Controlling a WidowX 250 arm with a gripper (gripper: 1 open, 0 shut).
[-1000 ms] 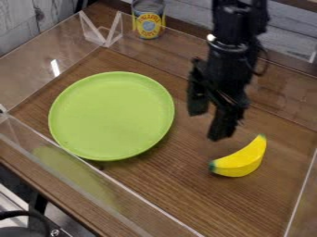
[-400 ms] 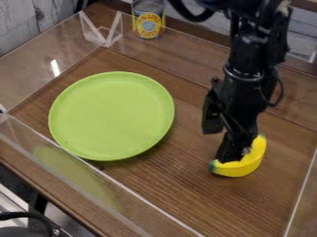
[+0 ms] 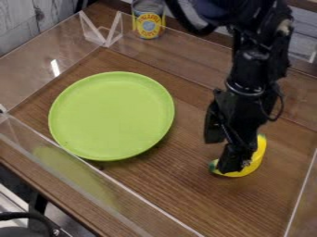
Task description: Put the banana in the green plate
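One banana point(image 3: 257, 157) lies in the lower right of the frame, curved and bright yellow, its long axis running on a slant from a green tip at the lower left to the other end at the upper right. It rests on the wooden desk point(image 3: 161, 183), well apart from the plate.

There is one green plate point(image 3: 111, 115), large and round, filling the left middle of the frame. One black robot arm point(image 3: 247, 60) comes in from the top edge, right of centre. One can point(image 3: 148, 18) with a yellow label stands at the top, left of centre.

The black tool point(image 3: 232, 153) is open, its fingers spread apart over the banana's lower left part and hiding some of it. Whether they touch the banana, I cannot tell.

Compared with the earliest frame, the tool has moved down and to the right, from beside the plate to the banana. The banana and plate lie where they were.
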